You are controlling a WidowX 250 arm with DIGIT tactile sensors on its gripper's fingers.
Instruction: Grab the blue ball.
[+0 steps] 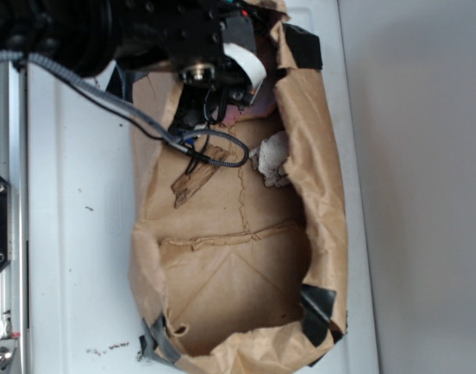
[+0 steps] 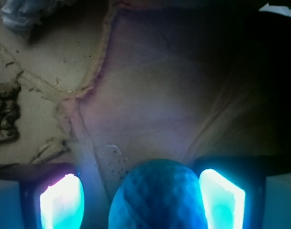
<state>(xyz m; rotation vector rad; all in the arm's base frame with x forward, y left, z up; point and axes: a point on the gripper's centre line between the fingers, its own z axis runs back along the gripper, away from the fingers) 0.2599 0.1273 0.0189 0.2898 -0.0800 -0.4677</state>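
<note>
- Blue ball point(image 2: 157, 195) sits betw. the two glowing fingers point(image 2: 62, 202) in wrist view, low centre of frame, resting on the brown paper liner point(image 2: 150, 95)
- Not visible in exterior view: arm body covers that upper end of the paper-lined bin point(image 1: 323, 195)
- Gripper point(image 2: 143, 202) is open: a strip of liner shows betw. left finger & ball; right finger looks nearly at the ball's edge, can't tell if touching. Nothing held yet
- Step in hand, as I read it: close on the ball
- To do it well: ball looks a bit off-centre toward the right finger, so shift slightly that way or let the close self-centre it; close slow so a round thing doesn't squirt out fwd
- Ribbed matte surface should give decent friction, light-to-moderate squeeze prob. enough
- Get fingers low enough to catch the ball at or under its widest part; height can't be judged from here
- Watch the liner: wrinkled & loose, fingers could pinch a fold w/ the ball
- Crumpled white paper wad point(image 1: 273, 158) lies near the bin's side wall, apart from the fingers, no need to go near it
- Lift straight up after the close; bin walls & tape corners are close by
</note>
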